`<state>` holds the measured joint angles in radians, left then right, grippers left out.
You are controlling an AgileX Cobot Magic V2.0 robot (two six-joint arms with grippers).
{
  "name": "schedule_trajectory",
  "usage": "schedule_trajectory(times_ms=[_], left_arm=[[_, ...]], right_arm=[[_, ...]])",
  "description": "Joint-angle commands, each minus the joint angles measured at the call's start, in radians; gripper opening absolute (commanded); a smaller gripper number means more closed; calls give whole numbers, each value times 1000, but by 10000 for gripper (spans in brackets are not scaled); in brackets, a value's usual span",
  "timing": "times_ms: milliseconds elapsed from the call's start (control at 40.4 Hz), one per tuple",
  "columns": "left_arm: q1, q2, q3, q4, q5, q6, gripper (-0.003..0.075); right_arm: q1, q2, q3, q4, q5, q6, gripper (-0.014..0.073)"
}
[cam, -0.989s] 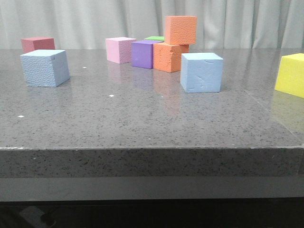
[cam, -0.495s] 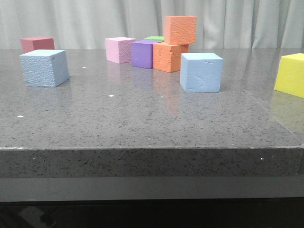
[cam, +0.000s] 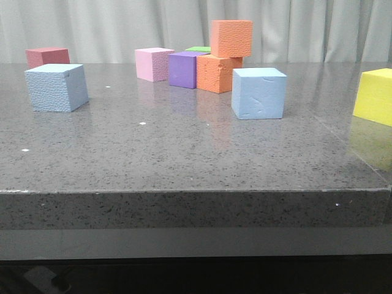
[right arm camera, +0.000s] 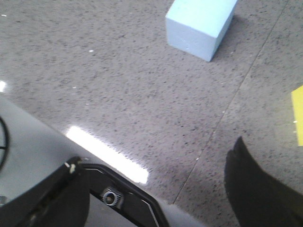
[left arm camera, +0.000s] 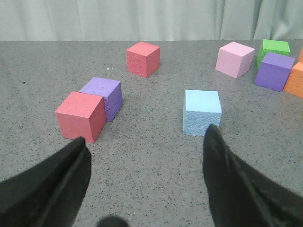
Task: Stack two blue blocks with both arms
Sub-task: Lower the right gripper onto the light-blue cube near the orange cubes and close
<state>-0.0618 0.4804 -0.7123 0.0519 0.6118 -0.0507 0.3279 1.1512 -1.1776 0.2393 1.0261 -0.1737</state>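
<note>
- Nothing on the table has really moved since the earlier front pictures; every cube sits a hair further left in the picture, all by the same small amount.
- Neither arm shows in the front view.
- Left gripper: its two black fingers are spread wide, with bare grey tabletop between them. It holds nothing and touches nothing.
- Left blue block: it rests flat on the table at the far left, just in front of a red cube. In the left wrist view the same block lies ahead of the open fingers, nearer the right-hand finger, and apart from both.
- Beside it in the left wrist view stand a red cube touching a purple cube.
- Middle of the table, at the back: a pink cube, a purple cube, a green cube behind it, and two orange cubes stacked.
- Right blue block: it rests flat just in front of the orange stack, well apart from the left blue block.
- Right gripper: its fingers are spread wide and hold nothing. The right blue block lies well ahead of them, untouched.
- Yellow cube sits at the far right edge.
- No brand, label or writing can be read on anything.
</note>
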Motion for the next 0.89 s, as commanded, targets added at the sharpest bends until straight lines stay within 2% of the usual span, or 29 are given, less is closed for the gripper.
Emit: schedule_trajectory(times_ms=[0, 173, 396, 643, 866], left_arm=[[-9, 13, -34, 3, -84, -1, 489], [-9, 13, -34, 3, -84, -1, 489], [-9, 13, -34, 3, -84, -1, 489], [-9, 13, -34, 3, -84, -1, 489], [-9, 13, -34, 3, -84, -1, 489]], right_arm=[[92, 51, -91, -152, -39, 143, 594], [227, 187, -214, -364, -37, 387, 594], [237, 364, -364, -484, -57, 589, 594], [174, 528, -487, -487, -100, 686, 594], [128, 590, -497, -424, -156, 691, 594]])
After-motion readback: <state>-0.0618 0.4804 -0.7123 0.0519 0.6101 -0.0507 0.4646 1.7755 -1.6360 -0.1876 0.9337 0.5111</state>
